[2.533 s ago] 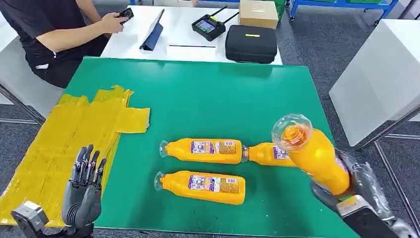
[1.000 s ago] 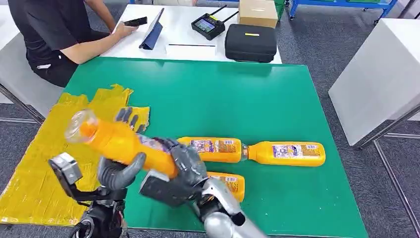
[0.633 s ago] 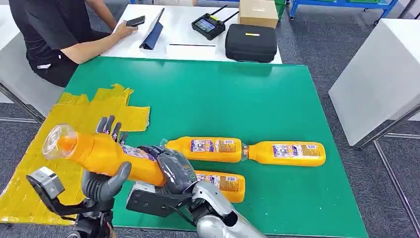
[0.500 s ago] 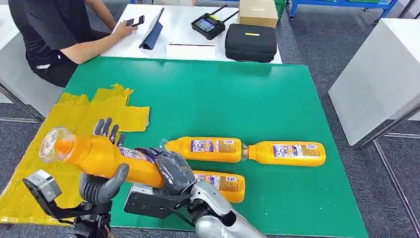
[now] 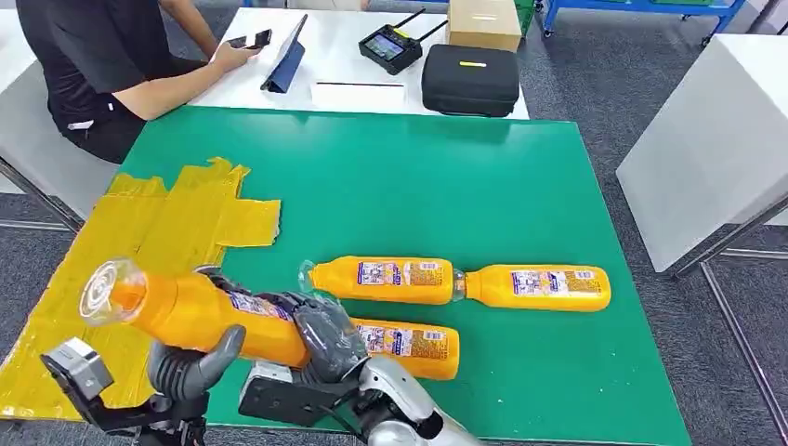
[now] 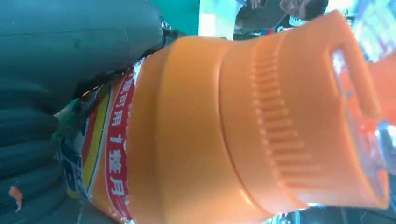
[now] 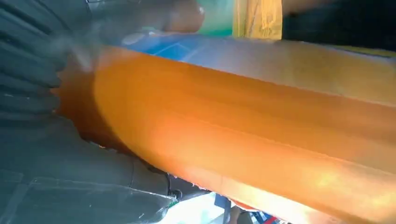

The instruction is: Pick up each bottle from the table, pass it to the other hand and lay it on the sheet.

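Note:
An orange bottle (image 5: 186,311) with a clear cap hangs above the table's front left, its cap pointing left over the yellow sheet (image 5: 139,232). My right hand (image 5: 321,330) grips its base end. My left hand (image 5: 190,362) wraps the body from below, thumb up the near side and fingers curled over the top. Close up, the bottle (image 6: 196,140) lies against the dark fingers (image 6: 46,70) of my left hand, and the bottle (image 7: 257,126) lies in my right hand (image 7: 42,140). Three more orange bottles lie on the green table (image 5: 418,177): one (image 5: 381,279), one (image 5: 539,286), one (image 5: 409,346).
A person (image 5: 102,65) sits at the back left holding a phone. Behind the green table, a white table carries a tablet (image 5: 286,56), a controller (image 5: 392,46), a black case (image 5: 471,82) and a cardboard box (image 5: 483,23). Another white table (image 5: 715,139) stands to the right.
My right hand has carried the bottle from the right side across to the left. The left hand's fingers, upright behind the bottle half a second ago, have now curled round it.

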Controlling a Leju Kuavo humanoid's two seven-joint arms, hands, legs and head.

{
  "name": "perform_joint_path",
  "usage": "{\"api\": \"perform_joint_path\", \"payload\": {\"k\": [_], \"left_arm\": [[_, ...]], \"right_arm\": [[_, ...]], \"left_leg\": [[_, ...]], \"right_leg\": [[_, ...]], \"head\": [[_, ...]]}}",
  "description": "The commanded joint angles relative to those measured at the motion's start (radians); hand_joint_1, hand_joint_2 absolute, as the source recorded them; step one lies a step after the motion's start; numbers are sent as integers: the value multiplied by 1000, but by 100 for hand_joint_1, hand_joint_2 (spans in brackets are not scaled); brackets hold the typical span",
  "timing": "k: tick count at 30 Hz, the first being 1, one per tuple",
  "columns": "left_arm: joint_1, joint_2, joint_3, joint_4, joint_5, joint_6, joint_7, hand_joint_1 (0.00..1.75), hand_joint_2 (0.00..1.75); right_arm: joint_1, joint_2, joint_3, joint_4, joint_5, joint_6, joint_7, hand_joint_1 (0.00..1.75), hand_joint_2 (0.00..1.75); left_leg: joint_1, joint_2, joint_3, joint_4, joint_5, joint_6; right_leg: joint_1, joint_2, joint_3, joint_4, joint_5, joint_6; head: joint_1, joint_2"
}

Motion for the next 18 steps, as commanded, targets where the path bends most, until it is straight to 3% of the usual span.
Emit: {"api": "perform_joint_path", "payload": {"k": [1,2,5,6,7,10,14,18], "left_arm": [[-36,25,14,34,4,-1,-16,175,175],[-32,26,14,31,-12,18,-27,175,175],[-28,30,14,28,-12,18,-27,175,175],[-28,30,15,26,-19,25,-29,175,175],[-29,31,19,30,-56,62,-34,175,175],[-28,34,39,39,-176,162,-39,175,175],[-28,37,43,38,-175,163,-40,175,175],[-32,31,89,57,-520,386,-17,175,175]], "right_arm": [[32,-70,13,23,-32,-52,-4,175,175],[38,-76,7,16,-31,-74,-17,129,175],[40,-81,6,14,-31,-75,-18,129,175],[40,-82,5,11,-33,-75,-17,0,175],[47,-91,-2,-7,-36,-80,-13,0,0],[77,-119,-30,-76,-24,-90,-10,0,0],[83,-129,-33,-93,-21,-87,-7,0,0],[134,-150,-82,-190,42,-67,13,0,0]], "left_leg": [[0,-4,4,-1,-1,1],[1,-5,6,-1,-1,1],[0,-4,3,-1,0,1],[0,-4,5,-1,-1,1],[0,-4,4,-1,-1,1],[0,-4,4,-1,-1,1],[0,-2,1,-1,-1,1],[0,-3,2,0,-1,1]], "right_leg": [[1,-4,6,-2,-1,-4],[1,-4,7,-2,-2,-6],[1,-3,3,-2,-1,-3],[1,-4,5,-2,-2,-5],[1,-3,4,-2,-1,-4],[1,-4,5,-1,-2,-4],[0,-1,3,-1,0,-3],[1,-3,4,0,-1,-4]], "head": [[0,0],[0,0],[0,0],[0,0],[0,0],[0,0],[0,0],[0,0]]}}
